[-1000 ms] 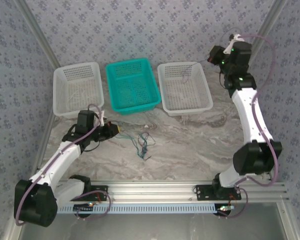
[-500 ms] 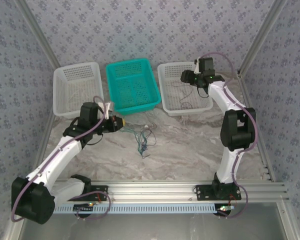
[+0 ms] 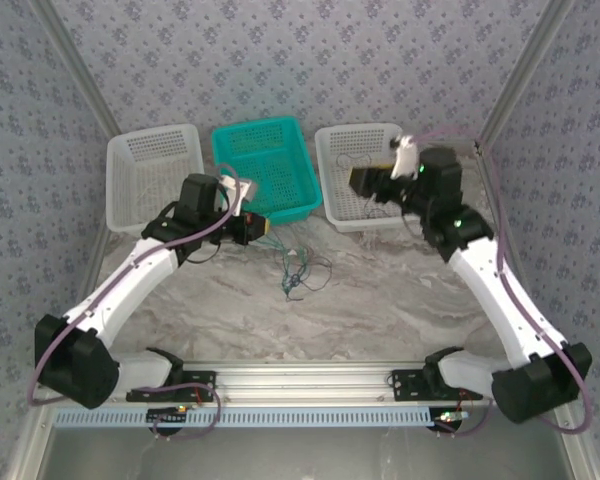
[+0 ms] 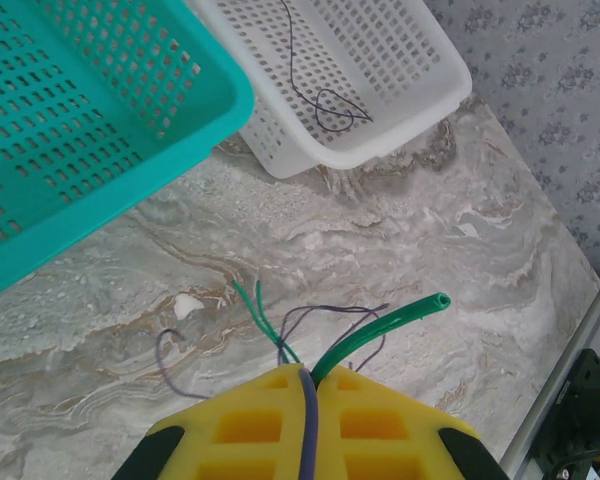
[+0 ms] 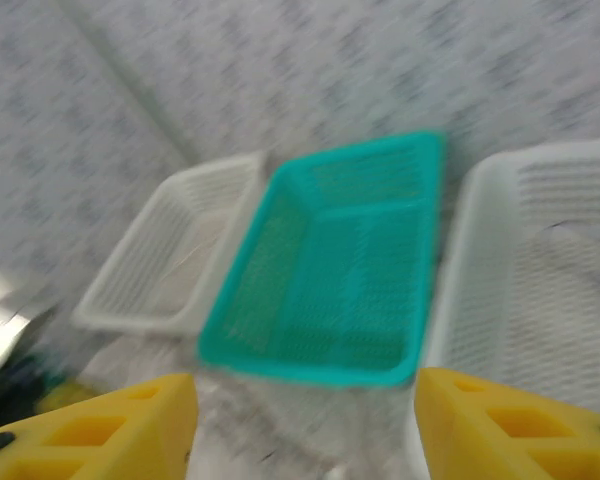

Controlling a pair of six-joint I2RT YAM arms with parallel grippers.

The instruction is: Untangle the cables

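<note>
A tangle of thin green and dark cables [image 3: 296, 272] lies on the marble table, its strands running up to my left gripper [image 3: 263, 226] just in front of the teal basket. In the left wrist view that gripper [image 4: 315, 372] is shut on the cables: a green cable [image 4: 380, 335] and a dark purple one [image 4: 307, 430] come out between the yellow pads. Another dark cable [image 4: 320, 100] lies in the right white basket. My right gripper [image 3: 358, 182] hovers over that basket, and in its blurred wrist view it [image 5: 305, 420] stands open with nothing between the yellow fingers [image 5: 130, 425].
Three baskets stand in a row at the back: a left white basket [image 3: 155, 178], a teal basket [image 3: 263, 170] and a right white basket [image 3: 372, 218]. Patterned walls close in the sides and back. The aluminium rail [image 3: 310, 380] runs along the near edge.
My left gripper has moved up and right toward the teal basket, dragging the cables along. The right arm swung from the back right corner to over the right white basket, and its jaws opened.
</note>
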